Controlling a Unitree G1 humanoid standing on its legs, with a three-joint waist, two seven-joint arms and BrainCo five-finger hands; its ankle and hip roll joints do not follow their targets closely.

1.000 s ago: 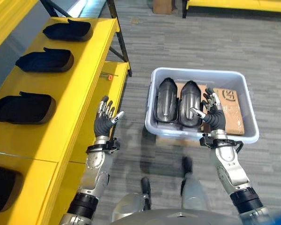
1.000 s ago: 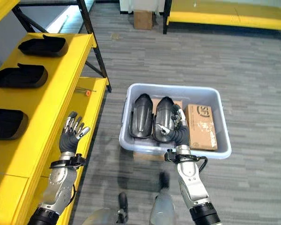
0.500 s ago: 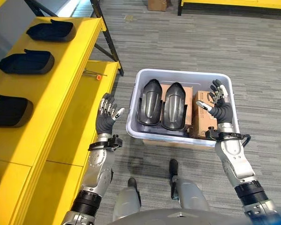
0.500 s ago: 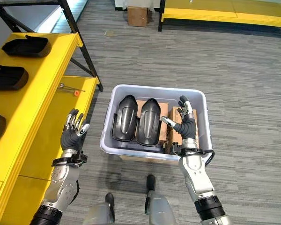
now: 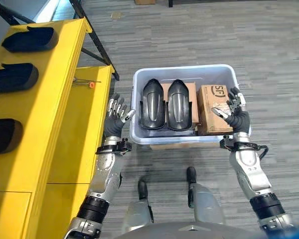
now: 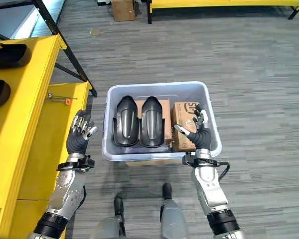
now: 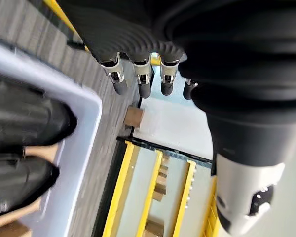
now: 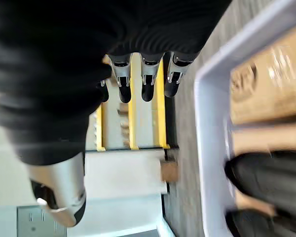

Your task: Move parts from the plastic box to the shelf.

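A pale grey plastic box [image 5: 185,72] stands on the floor in front of me. Two black curved parts [image 5: 153,103] [image 5: 178,104] lie side by side in it, next to a brown cardboard carton [image 5: 214,108]. My left hand [image 5: 114,121] is held up, open, just outside the box's left wall, holding nothing. My right hand [image 5: 235,115] is open at the box's right front corner, over the carton's edge, also holding nothing. The yellow shelf [image 5: 37,107] runs along my left, with black parts [image 5: 28,39] [image 5: 13,77] [image 5: 4,135] lying in a row on it.
A small orange-tipped tool [image 5: 87,83] lies on the lower yellow shelf board by the box. A black shelf leg [image 5: 94,50] slants to the floor behind it. A cardboard box [image 6: 122,9] and another yellow rack [image 6: 224,4] stand far ahead. Grey carpet surrounds the box.
The camera has swung right, so the box now sits centred. My right hand has come off the black parts to the box's right front corner; my left hand now flanks the left wall.
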